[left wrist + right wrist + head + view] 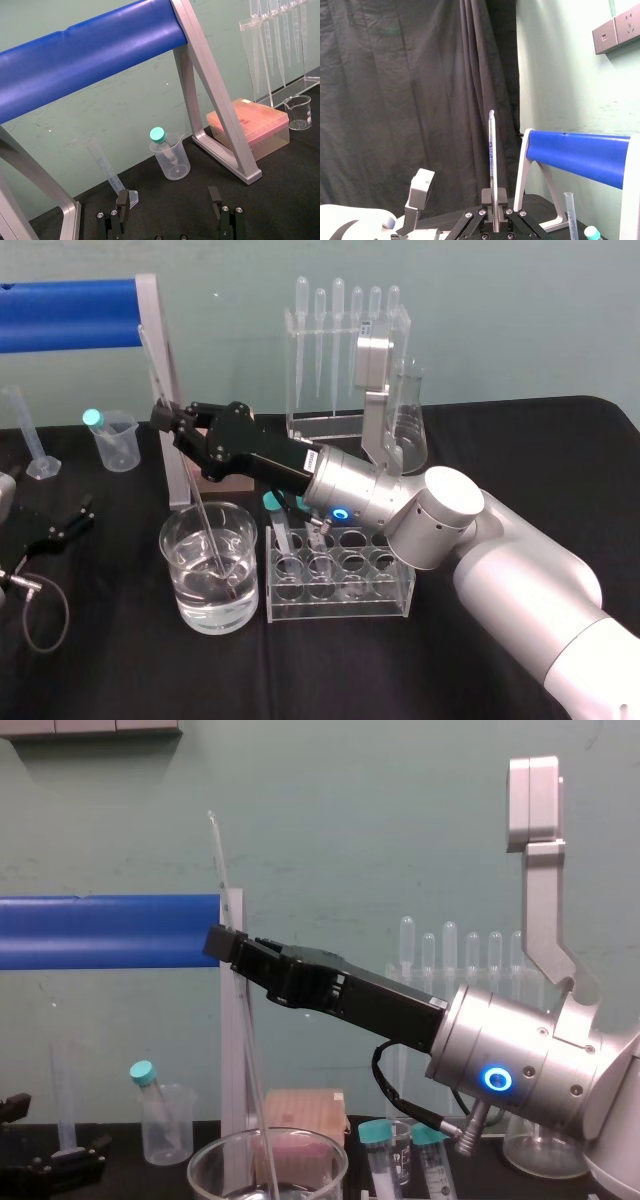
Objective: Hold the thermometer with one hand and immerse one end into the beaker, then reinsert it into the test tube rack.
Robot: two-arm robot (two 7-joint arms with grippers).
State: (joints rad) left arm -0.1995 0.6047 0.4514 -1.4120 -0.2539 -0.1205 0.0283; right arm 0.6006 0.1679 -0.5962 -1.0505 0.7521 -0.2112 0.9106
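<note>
My right gripper (pixel 170 420) is shut on the thermometer (pixel 200 510), a long thin glass rod held steeply tilted. Its lower end reaches down into the water of the wide clear beaker (pixel 180 540), near the bottom. In the chest view the rod (pixel 240 1020) rises past the gripper (pixel 225 945) and drops into the beaker's rim (pixel 215 1152). The right wrist view shows the rod (pixel 491 165) standing up between the pads (pixel 486 197). The clear test tube rack (pixel 400 602) stands just right of the beaker. My left gripper (pixel 168 197) rests open at the table's left (pixel 65 525).
A blue roller on a grey frame (pixel 70 312) stands behind the beaker. A pipette stand (pixel 345 350) and a conical flask (pixel 408 425) are at the back. Far left are a small beaker with a teal-capped tube (pixel 112 440) and a measuring cylinder (pixel 25 430). A pink box (pixel 250 125) sits behind the frame.
</note>
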